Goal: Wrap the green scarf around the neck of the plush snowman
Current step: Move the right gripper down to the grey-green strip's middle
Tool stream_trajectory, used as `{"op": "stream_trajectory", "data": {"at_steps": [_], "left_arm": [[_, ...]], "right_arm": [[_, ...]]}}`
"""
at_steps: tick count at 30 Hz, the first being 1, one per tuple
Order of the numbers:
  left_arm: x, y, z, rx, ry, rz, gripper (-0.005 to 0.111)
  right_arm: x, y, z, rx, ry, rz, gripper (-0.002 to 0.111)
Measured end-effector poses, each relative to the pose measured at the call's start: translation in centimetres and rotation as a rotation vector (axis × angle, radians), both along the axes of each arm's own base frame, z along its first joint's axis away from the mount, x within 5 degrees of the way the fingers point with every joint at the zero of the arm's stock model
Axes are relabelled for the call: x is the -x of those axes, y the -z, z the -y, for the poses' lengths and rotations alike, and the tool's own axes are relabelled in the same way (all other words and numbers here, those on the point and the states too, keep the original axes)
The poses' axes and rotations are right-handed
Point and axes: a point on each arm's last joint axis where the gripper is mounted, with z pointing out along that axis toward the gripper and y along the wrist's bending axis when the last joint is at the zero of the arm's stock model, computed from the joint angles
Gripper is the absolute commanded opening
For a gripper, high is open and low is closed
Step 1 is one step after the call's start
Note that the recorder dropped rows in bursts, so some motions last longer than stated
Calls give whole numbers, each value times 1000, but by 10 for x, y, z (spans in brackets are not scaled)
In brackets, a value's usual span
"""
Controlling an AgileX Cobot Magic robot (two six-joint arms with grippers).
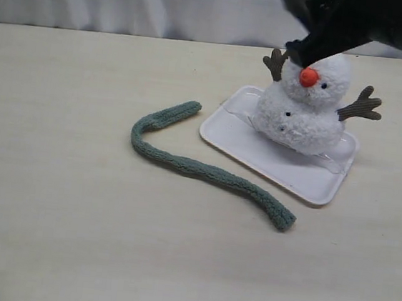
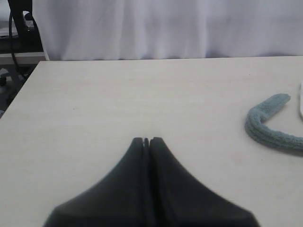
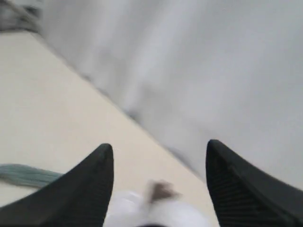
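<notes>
The plush snowman (image 1: 302, 114) leans on a white tray (image 1: 272, 158), orange nose toward the camera and twig arms spread. My right gripper (image 1: 300, 28) hangs over its head with the jaws wide apart, hiding the top of the head. In the right wrist view the gripper (image 3: 160, 144) is open, with the blurred white snowman (image 3: 156, 213) low between the fingers. The green scarf (image 1: 192, 167) lies in a loose curve on the table to the left of the tray, touched by neither gripper. My left gripper (image 2: 147, 139) is shut and empty over bare table, and the scarf (image 2: 270, 132) lies off to its side.
A pale curtain hangs behind the table's far edge. The beige table top spreads wide to the left of and in front of the scarf. One end of the scarf lies close to the tray's corner.
</notes>
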Motion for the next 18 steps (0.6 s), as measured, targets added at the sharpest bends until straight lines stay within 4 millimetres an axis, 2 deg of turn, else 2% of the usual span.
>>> {"op": "stream_trajectory", "data": {"at_steps": [3, 5, 7, 9, 13, 18], "left_arm": [[0, 0, 0, 0, 0, 0, 0], [0, 0, 0, 0, 0, 0, 0], [0, 0, 0, 0, 0, 0, 0], [0, 0, 0, 0, 0, 0, 0], [0, 0, 0, 0, 0, 0, 0], [0, 0, 0, 0, 0, 0, 0]], "right_arm": [[-4, -1, 15, 162, 390, 62, 54], [-8, -5, 19, 194, 529, -44, 54], [-9, -8, 17, 189, 568, -209, 54], [-8, -7, 6, 138, 515, -407, 54], [3, -4, -25, 70, 240, -685, 55], [7, 17, -56, 9, -11, -889, 55]]}}
